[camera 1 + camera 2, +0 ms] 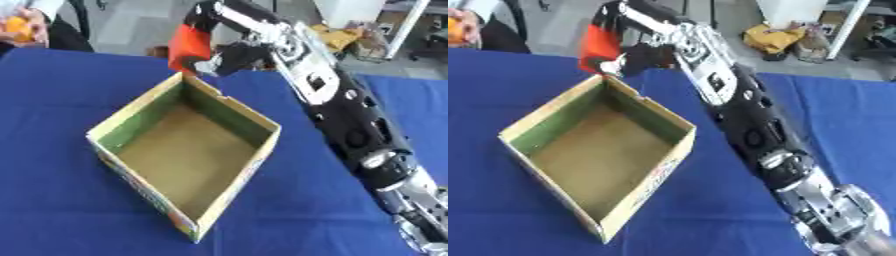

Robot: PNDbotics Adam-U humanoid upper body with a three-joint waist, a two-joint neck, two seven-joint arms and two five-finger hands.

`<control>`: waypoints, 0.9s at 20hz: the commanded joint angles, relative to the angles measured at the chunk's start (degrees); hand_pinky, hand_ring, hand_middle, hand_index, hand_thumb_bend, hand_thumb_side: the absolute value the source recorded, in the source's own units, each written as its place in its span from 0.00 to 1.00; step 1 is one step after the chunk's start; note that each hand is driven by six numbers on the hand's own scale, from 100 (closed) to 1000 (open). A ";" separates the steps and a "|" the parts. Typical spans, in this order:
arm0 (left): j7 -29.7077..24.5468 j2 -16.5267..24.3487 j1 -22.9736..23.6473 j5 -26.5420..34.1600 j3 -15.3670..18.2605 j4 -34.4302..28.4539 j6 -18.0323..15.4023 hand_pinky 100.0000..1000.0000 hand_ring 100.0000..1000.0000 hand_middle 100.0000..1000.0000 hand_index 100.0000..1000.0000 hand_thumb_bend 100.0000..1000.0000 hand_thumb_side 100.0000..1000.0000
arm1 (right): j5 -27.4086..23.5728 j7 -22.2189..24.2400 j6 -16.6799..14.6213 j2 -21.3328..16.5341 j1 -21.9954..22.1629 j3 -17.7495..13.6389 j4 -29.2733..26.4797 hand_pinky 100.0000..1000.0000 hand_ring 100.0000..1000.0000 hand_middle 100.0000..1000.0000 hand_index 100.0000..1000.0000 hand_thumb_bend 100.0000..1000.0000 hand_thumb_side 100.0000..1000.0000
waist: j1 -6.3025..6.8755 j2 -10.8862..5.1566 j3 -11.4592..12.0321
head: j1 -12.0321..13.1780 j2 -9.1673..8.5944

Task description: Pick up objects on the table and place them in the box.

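My right hand (229, 56) reaches across the table to the far corner of the open cardboard box (236, 187). Its fingers are curled round a red-orange object (187, 46), which it holds upright just above and behind the box's far corner. The box is tan inside with green inner walls, and nothing shows in it. My right arm runs from the lower right corner up to the hand. My left hand appears in neither view.
Blue cloth (52, 190) covers the table. At the far left edge a person's hand holds an orange thing (17, 27). Floor clutter and a yellow bag (770, 37) lie beyond the far table edge.
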 commanded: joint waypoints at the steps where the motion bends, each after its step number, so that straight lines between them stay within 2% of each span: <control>1: 0.06 0.70 -0.97 0.85 -0.09 -1.07 -0.71 0.50 0.69 0.81 0.90 0.00 0.97 | 2.83 0.03 -1.19 0.79 -0.64 0.54 0.82 0.71 0.52 0.26 0.40 0.00 0.26 | -0.71 0.10 0.40 | -0.71 -0.75; 6: -0.05 0.85 -1.58 1.63 -0.24 -1.07 -1.00 0.50 0.69 0.81 0.90 0.00 0.97 | 6.88 0.49 -3.26 3.05 0.62 2.17 2.62 0.70 0.52 0.27 0.40 0.00 0.26 | -0.88 0.27 0.62 | -0.88 -0.70; 8: -0.13 0.84 -1.73 1.83 -0.28 -1.07 -0.92 0.50 0.69 0.81 0.90 0.00 0.97 | 8.40 0.64 -4.05 3.84 1.16 2.70 3.52 0.70 0.53 0.27 0.41 0.00 0.24 | -0.90 0.28 0.65 | -0.94 -0.72; 11: -0.21 0.86 -1.71 1.96 -0.20 -1.07 -0.91 0.50 0.69 0.81 0.90 0.00 0.97 | 10.33 0.63 -5.20 4.41 1.88 3.32 4.51 0.70 0.53 0.27 0.41 0.00 0.26 | -0.93 0.28 0.77 | -0.90 -0.69; 18: -0.25 0.83 -1.80 1.97 -0.06 -1.07 -0.72 0.50 0.69 0.81 0.90 0.00 0.97 | 12.18 1.50 -6.76 5.25 3.44 3.97 5.85 0.70 0.53 0.29 0.42 0.00 0.23 | -0.94 0.40 0.45 | -0.69 -0.62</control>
